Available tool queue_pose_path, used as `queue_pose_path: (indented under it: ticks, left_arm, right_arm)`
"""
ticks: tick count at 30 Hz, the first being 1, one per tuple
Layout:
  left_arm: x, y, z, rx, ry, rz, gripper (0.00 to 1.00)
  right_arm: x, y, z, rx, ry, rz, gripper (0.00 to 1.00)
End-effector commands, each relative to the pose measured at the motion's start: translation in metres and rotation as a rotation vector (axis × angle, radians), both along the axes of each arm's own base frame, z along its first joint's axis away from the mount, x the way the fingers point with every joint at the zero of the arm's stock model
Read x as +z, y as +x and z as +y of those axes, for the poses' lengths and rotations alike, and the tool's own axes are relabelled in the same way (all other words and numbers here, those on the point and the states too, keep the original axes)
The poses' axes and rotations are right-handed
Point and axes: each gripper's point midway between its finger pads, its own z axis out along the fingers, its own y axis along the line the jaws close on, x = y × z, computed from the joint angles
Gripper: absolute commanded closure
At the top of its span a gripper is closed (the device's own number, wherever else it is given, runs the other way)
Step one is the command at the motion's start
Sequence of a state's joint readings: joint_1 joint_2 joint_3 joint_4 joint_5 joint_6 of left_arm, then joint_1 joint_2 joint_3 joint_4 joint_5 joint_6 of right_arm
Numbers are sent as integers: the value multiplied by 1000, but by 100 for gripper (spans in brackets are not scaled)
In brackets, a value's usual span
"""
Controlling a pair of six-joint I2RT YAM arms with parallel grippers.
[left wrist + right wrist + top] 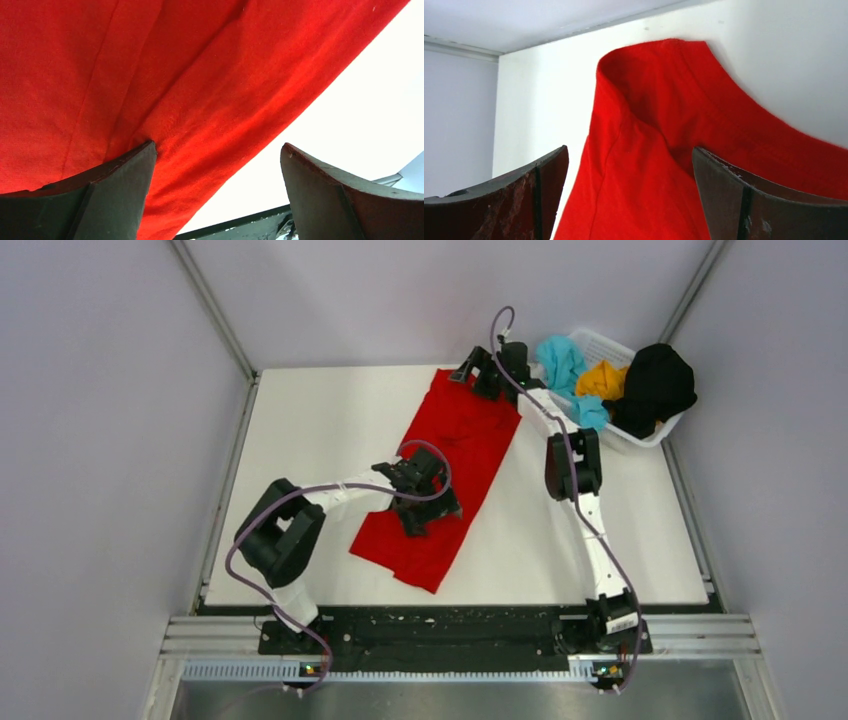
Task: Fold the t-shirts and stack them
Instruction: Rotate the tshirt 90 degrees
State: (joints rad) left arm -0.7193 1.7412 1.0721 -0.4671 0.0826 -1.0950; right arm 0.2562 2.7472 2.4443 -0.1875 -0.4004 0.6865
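The bright red t-shirt (455, 455) lies as a long folded strip, diagonal across the white table (320, 460). My left gripper (428, 508) is open, low over the shirt's near part. In the left wrist view my left gripper (217, 146) has one fingertip (142, 157) on the red shirt (150, 75) and the other over bare table. My right gripper (478, 373) is open at the shirt's far end. In the right wrist view my right gripper (629, 150) has the red shirt's collar end (654, 130) between its spread fingers. The teal t-shirt (563, 362), orange-yellow t-shirt (603, 380) and black t-shirt (655, 385) sit bunched in the basket.
The white mesh basket (605, 340) stands at the table's back right corner, close to my right arm's elbow. Grey walls enclose the table on three sides. A black rail (450, 625) carries the arm bases along the near edge.
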Motion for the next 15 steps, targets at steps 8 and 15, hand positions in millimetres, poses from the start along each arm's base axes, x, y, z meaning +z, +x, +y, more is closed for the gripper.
queue_pose_path:
  ticks: [8,15]
  left_arm:
    - [-18,-10,-64,-78,-71,9,1]
    - [-20,-16,-73,-102,-62,-5,1]
  right_arm:
    - [-22,-27,120,118,68,-113,2]
    - [-28,-39,142,146,56,-121,2]
